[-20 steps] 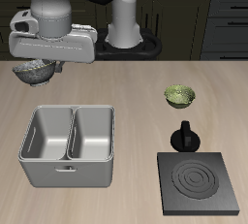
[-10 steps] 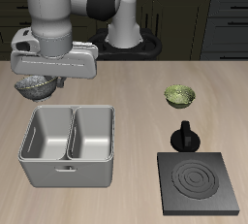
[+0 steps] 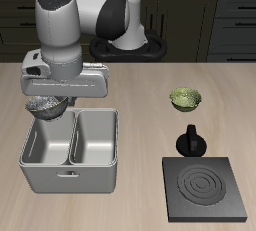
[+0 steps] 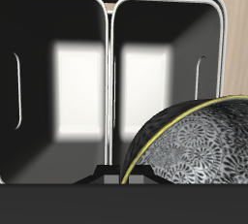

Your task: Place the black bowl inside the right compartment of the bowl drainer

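Note:
My gripper (image 3: 48, 99) is shut on the rim of the black bowl (image 3: 44, 104), a dark bowl with a pale speckled inside. The bowl hangs tilted just above the back edge of the bowl drainer (image 3: 68, 183), over the well farther from the stove plate. In the wrist view the black bowl (image 4: 197, 143) fills the near field, with the bowl drainer's middle wall (image 4: 109, 73) and both empty wells beyond it. Only small parts of the gripper (image 4: 126, 176) show there, at the bowl's rim.
A green bowl (image 3: 186, 98) sits on the table beside the drainer, farther back. A small black upright object (image 3: 190, 140) stands in front of it. The flat black stove plate (image 3: 205, 188) lies near the table's front edge.
The arm has carried the black bowl down and toward the table's front, from beside the drainer's back corner to just over its back edge.

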You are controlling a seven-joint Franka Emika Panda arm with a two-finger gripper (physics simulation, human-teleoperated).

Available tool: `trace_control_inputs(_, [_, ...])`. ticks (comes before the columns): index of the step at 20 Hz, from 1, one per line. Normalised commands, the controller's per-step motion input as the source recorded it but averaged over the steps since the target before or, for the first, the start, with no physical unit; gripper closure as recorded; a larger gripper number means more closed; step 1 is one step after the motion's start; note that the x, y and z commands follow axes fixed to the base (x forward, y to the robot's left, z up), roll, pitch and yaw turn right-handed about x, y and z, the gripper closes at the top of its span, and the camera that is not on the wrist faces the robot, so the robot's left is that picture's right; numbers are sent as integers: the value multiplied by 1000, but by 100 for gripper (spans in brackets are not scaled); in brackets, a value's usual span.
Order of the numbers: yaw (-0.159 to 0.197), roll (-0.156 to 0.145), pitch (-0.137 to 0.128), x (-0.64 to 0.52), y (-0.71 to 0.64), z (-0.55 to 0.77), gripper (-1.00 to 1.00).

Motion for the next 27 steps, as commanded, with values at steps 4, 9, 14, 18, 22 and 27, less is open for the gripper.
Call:
trace_control_inputs(4, [7,7,34,-44,42,-263,100])
trace_control_inputs(9, [-4,-2,12,-13,39,-92,100])
trace_control_inputs(14, [26,-21,4,-83,91,-45,-100])
trace_control_inputs(18, [-2,13,-8,-71,31,29,-100])
trace_control_inputs(22, [-13,5,0,-38,6,10,-100])
trace_control_inputs(27, [-3,-7,-12,-82,-14,38,-100])
